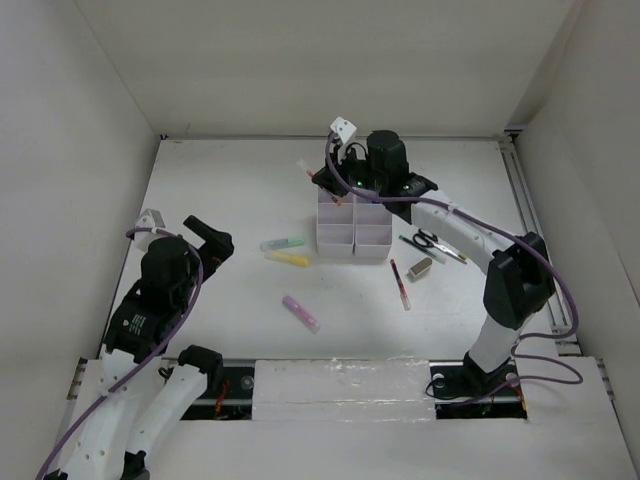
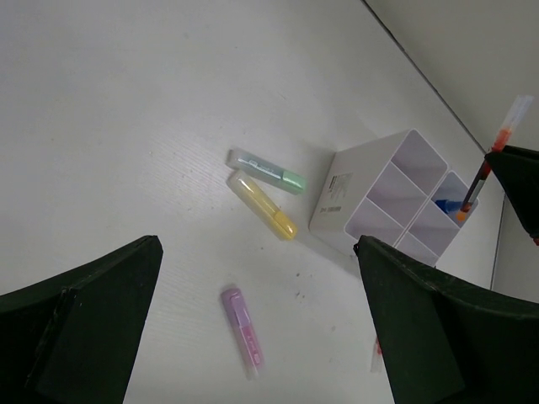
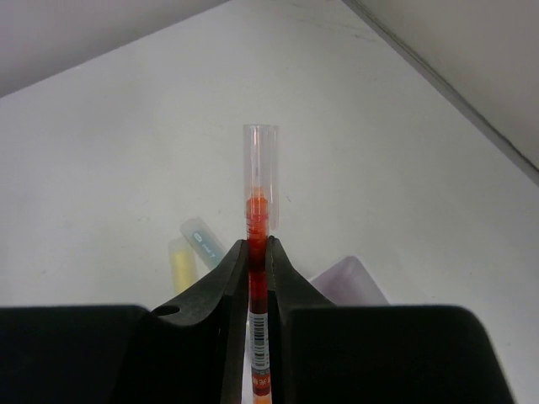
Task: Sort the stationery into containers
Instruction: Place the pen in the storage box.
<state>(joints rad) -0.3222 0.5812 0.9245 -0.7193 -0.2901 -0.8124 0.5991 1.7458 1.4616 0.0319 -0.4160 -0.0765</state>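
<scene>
My right gripper [image 3: 258, 246] is shut on a thin red pen [image 3: 259, 206] with a clear cap. It holds the pen tilted above the back left compartment of the white organiser tray [image 1: 353, 238]. In the left wrist view that pen [image 2: 482, 175] only overlaps a compartment with a blue piece [image 2: 444, 204]. The green [image 1: 283, 243], yellow [image 1: 290, 259] and pink [image 1: 300, 313] highlighters lie on the table left of the tray. My left gripper [image 1: 212, 240] hangs open over the table, wide of the pink highlighter [image 2: 242, 330].
Right of the tray lie a second red pen [image 1: 400, 284], a beige eraser block [image 1: 420, 267] and black-handled scissors [image 1: 433, 242]. White walls close the table in at the left, back and right.
</scene>
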